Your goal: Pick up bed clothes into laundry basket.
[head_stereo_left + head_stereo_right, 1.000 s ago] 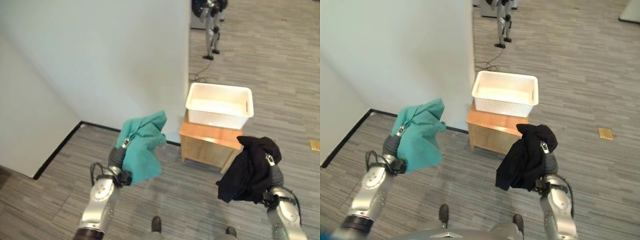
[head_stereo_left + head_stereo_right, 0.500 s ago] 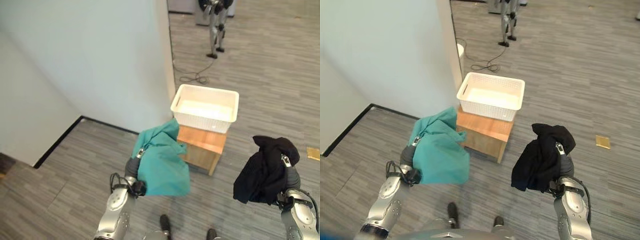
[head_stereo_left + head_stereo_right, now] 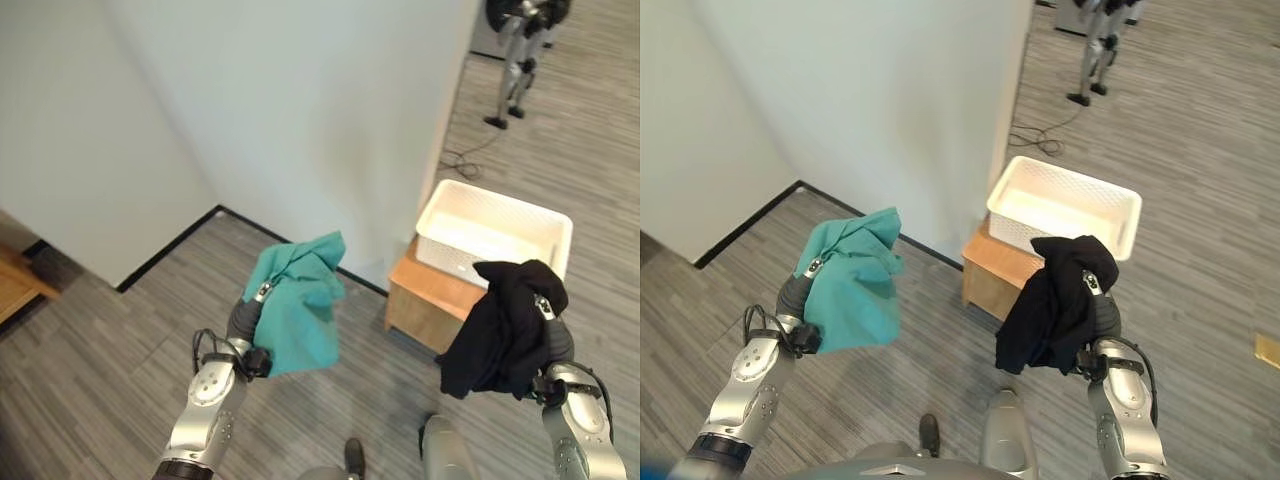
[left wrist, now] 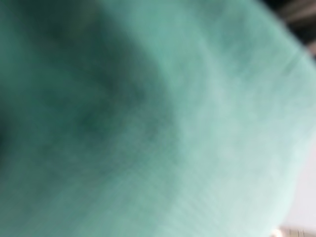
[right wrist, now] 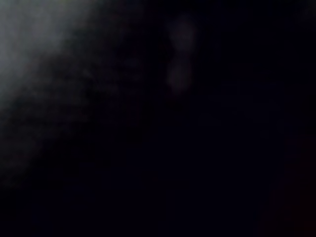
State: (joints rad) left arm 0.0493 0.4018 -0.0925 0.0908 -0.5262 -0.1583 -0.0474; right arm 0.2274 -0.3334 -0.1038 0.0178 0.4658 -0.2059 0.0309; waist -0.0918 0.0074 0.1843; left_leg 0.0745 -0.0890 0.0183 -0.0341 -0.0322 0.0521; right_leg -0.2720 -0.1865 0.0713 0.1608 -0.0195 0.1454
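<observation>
A teal cloth (image 3: pixel 295 315) hangs bunched from my left hand (image 3: pixel 243 322), raised at chest height over the floor; a silver fingertip shows over its top fold. A black garment (image 3: pixel 500 335) hangs the same way from my right hand (image 3: pixel 1103 315). The white laundry basket (image 3: pixel 445 255) sits on a low wooden stand (image 3: pixel 420 300) ahead on the right, beside the wall's corner. The black garment overlaps the basket's near right corner in the eye views. Teal fabric covers the left wrist view (image 4: pixel 158 118), and black fabric covers the right wrist view (image 5: pixel 197 148).
A white wall (image 3: pixel 300 120) with a black baseboard (image 3: pixel 170 245) runs across the left and centre. Another robot (image 3: pixel 515 40) stands far back right, with a cable (image 3: pixel 460 160) on the floor. Wooden furniture (image 3: pixel 15 285) shows at the left edge.
The whole view has swung, so the basket now shows further right, behind the black garment. Both hands still hold their cloths raised.
</observation>
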